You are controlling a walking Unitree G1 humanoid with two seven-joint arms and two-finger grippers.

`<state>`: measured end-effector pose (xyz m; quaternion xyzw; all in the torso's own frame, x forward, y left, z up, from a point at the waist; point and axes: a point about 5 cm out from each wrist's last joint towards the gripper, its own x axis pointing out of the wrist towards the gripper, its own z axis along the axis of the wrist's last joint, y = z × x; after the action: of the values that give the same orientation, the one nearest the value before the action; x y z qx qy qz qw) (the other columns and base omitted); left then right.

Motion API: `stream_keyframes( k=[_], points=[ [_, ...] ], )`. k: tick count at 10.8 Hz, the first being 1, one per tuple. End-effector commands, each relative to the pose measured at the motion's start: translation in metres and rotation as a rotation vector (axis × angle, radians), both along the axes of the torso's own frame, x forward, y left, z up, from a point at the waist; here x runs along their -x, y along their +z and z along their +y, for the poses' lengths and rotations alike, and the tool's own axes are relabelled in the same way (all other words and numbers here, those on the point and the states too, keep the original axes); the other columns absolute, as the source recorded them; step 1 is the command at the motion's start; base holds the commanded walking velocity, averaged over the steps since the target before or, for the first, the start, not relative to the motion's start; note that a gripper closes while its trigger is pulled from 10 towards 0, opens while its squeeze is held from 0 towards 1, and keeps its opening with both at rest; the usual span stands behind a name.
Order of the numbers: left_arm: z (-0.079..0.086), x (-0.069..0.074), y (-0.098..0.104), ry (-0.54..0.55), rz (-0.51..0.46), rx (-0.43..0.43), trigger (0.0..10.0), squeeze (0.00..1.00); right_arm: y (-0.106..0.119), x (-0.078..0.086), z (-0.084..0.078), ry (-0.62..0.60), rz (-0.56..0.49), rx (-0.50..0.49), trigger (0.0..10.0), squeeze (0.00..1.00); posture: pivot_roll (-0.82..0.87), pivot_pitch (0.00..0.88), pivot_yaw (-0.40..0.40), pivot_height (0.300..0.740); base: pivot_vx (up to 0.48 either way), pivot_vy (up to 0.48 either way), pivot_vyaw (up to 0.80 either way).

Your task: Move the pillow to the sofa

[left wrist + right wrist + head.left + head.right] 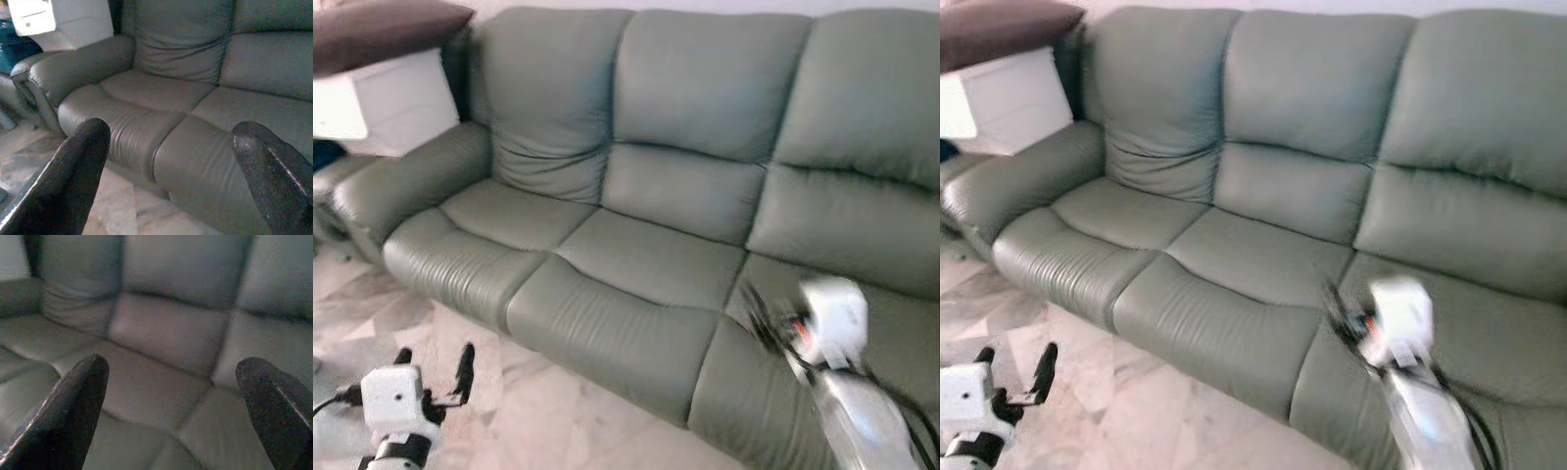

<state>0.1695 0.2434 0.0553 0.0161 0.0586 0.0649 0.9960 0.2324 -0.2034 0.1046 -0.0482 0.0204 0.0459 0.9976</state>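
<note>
Nothing is being gripped: left end effector (435, 377) and right end effector (171, 416) are being held wide open before sofa (675, 196).

This is a home living room. A wide three-seat sofa (656, 245) in grey-green leather spans the scene, with deep padded backrests, creased seat cushions and a rolled armrest (406, 186) at one end. It stands on a floor (509, 411) of pale, marble-patterned tiles, polished like a domestic lounge floor. Just beyond the armrest stands a white cabinet (396, 98), with a dark brown cushion (382, 29) lying on top of it. Soft indoor light and close-set furniture give the look of a lived-in sitting area
</note>
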Motion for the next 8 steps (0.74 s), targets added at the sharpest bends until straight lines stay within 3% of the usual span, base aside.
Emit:
stream_keyframes(
  k=[1,4,7,8],
  points=[
    [0.001,-0.002,0.006,-0.006,-0.018,0.001,10.0,0.0,0.014,-0.003,0.004,0.007,-0.058,0.002,10.0,0.0,-0.21,0.009,0.118,0.74,0.0,0.0,0.0],
    [-0.003,-0.015,0.007,-0.025,-0.061,-0.001,10.0,0.0,0.037,-0.016,0.019,0.1,-0.043,0.011,10.0,0.0,-0.19,0.004,0.084,0.74,0.0,0.0,0.0],
    [-0.013,-0.014,0.012,0.024,-0.082,0.025,10.0,0.0,0.039,-0.032,0.019,0.152,-0.046,0.05,10.0,0.0,-0.19,0.0,0.046,0.74,0.0,0.0,0.0],
    [-0.015,-0.017,0.015,0.027,-0.096,0.014,10.0,0.0,0.04,-0.036,0.021,0.164,-0.046,0.06,10.0,0.0,-0.19,0.0,0.042,0.74,0.0,0.0,0.8]
  ],
)
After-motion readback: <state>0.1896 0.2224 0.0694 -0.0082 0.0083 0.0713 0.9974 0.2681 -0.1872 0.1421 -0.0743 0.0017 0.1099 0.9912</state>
